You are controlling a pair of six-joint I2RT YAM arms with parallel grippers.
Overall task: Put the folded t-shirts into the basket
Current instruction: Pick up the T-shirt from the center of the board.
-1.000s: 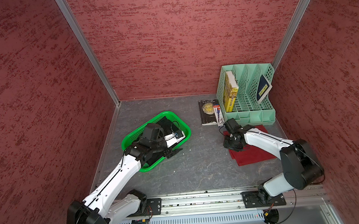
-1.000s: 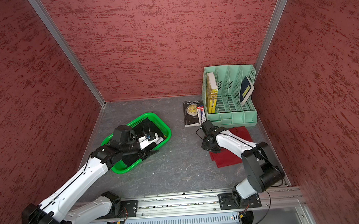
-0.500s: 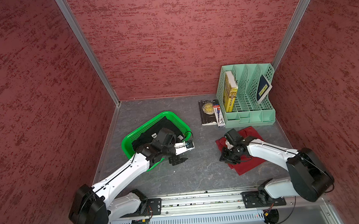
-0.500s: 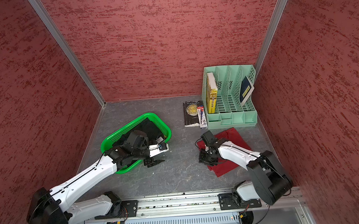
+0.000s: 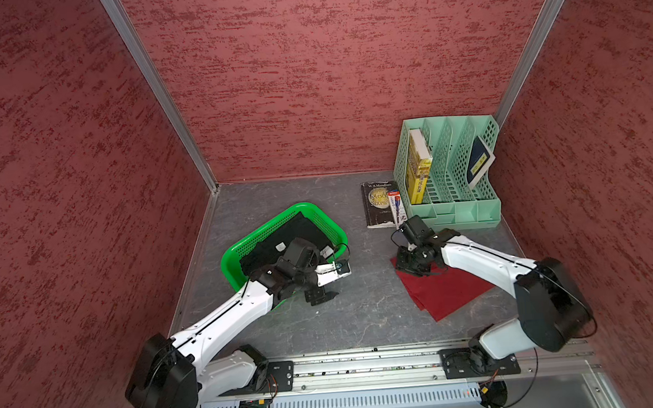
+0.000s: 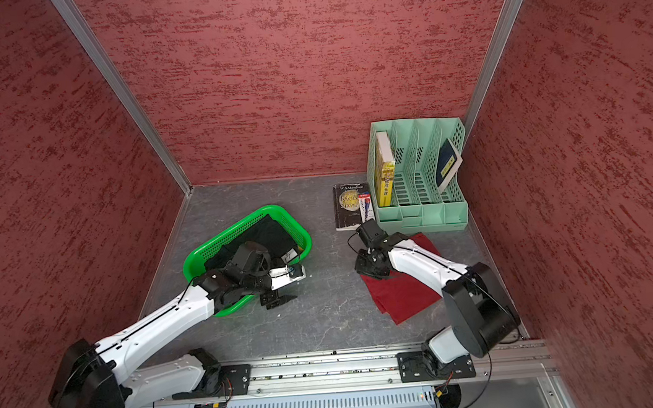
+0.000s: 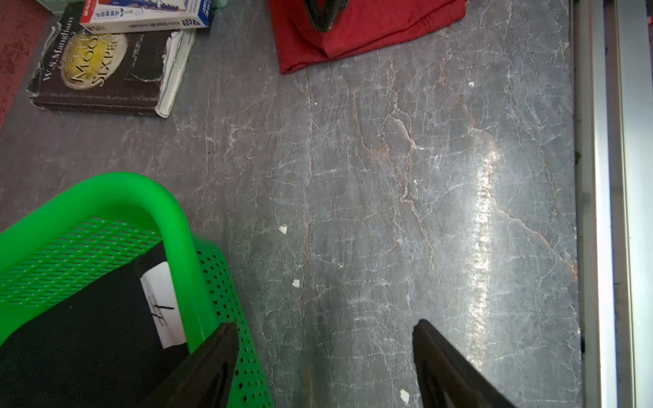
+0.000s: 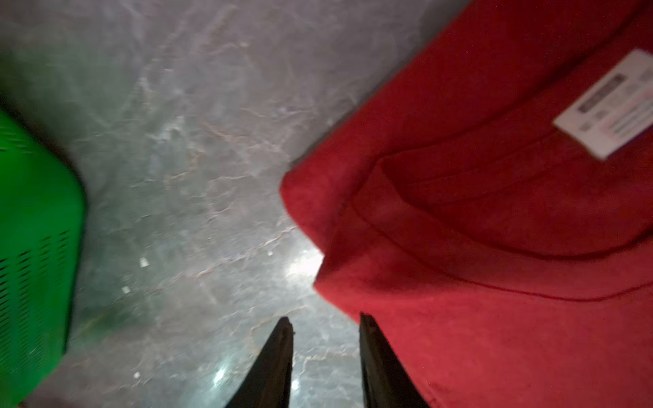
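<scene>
Centre-left, the basket [image 5: 278, 216] holds the black shirt [image 5: 280, 238]. Just lower right of it, the left gripper [image 5: 320, 295] is spread wide and empty. Right of centre, the right gripper [image 5: 411, 264], jaws narrow with nothing between, sits at the upper-left corner of the red shirt [image 5: 451, 294]. Its long axis runs lower right, so the right arm is clearly nearer.

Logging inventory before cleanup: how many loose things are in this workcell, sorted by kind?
Folded t-shirts in view: 2 (black t-shirt, dark red t-shirt)
Books: 3 (Maugham paperback, yellow book, dark blue book)
Green basket: 1
Mint file organizer: 1
Pen box: 1
Total: 8
</scene>
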